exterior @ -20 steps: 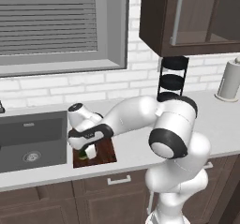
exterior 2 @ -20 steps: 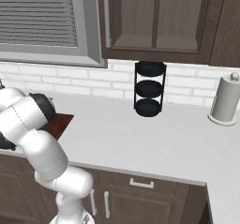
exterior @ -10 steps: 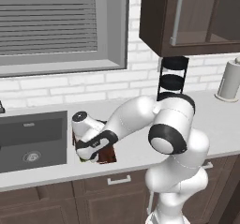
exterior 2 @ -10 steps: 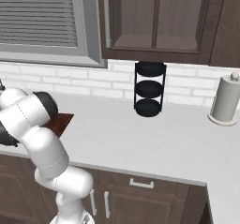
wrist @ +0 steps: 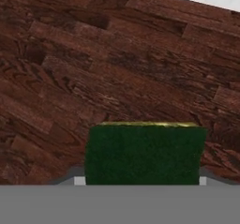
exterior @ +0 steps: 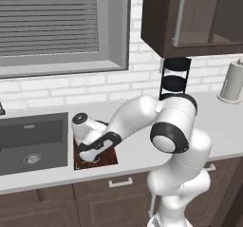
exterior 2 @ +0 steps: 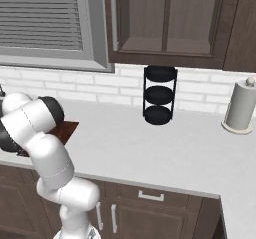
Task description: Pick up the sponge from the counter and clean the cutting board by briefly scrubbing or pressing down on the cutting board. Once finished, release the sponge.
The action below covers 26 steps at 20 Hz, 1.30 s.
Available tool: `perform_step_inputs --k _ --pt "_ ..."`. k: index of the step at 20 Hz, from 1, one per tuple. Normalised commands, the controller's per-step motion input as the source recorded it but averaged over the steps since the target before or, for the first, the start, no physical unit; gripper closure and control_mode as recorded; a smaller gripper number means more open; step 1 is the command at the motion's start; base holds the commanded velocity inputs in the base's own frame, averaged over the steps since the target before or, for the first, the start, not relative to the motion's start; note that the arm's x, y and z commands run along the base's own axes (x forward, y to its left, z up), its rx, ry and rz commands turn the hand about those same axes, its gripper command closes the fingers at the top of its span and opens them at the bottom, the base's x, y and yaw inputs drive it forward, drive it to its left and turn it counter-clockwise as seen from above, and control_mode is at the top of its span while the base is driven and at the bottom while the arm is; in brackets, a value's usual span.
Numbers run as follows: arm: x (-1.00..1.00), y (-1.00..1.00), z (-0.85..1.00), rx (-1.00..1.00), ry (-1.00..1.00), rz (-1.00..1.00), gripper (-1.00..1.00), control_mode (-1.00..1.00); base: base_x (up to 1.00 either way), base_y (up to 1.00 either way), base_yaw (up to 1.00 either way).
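The dark reddish-brown cutting board [exterior: 108, 157] lies on the light counter [exterior: 223, 126] just right of the sink. My gripper [exterior: 88, 156] is down at the board's left part, shut on the sponge. In the hand view the sponge [wrist: 145, 153] shows as a dark green block with a thin yellow edge, held between the fingers very close over the board's wood grain [wrist: 93, 59]. From the right base view a corner of the cutting board [exterior 2: 64, 130] peeks out behind my arm, and the hand is hidden there.
The dark grey sink basin [exterior: 28, 143] lies left of the board. A black tiered rack [exterior: 174, 81] stands against the brick wall, a paper towel roll [exterior: 232, 81] at far right. Wall cabinets hang above. Bare counter [exterior 2: 165, 148] stretches right of the board.
The arm has swung and the hand has shifted slightly over the board's left part, now very low on it. The sponge stays in the grip.
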Motion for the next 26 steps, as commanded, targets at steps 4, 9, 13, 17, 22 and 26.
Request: perform_step_inputs --k 4,9,13,17,22,26 --pt "0.08 -0.02 0.00 -0.04 -0.01 0.00 1.00 -1.00 0.00 0.00 0.00" --pt "0.22 -0.22 -0.12 -0.02 0.00 0.00 1.00 -1.00 0.00 0.00 0.00" --pt "0.28 -0.26 -0.11 -0.03 0.00 0.00 1.00 -1.00 0.00 0.00 0.00" --pt "0.38 -0.10 -0.28 -0.11 0.00 0.00 1.00 -1.00 0.00 0.00 0.00" --pt "0.52 -0.04 -0.30 -0.11 0.00 0.00 1.00 -1.00 0.00 0.00 0.00" --pt "0.48 -0.01 -0.13 -0.05 -0.10 0.00 1.00 -1.00 0.00 0.00 0.00"
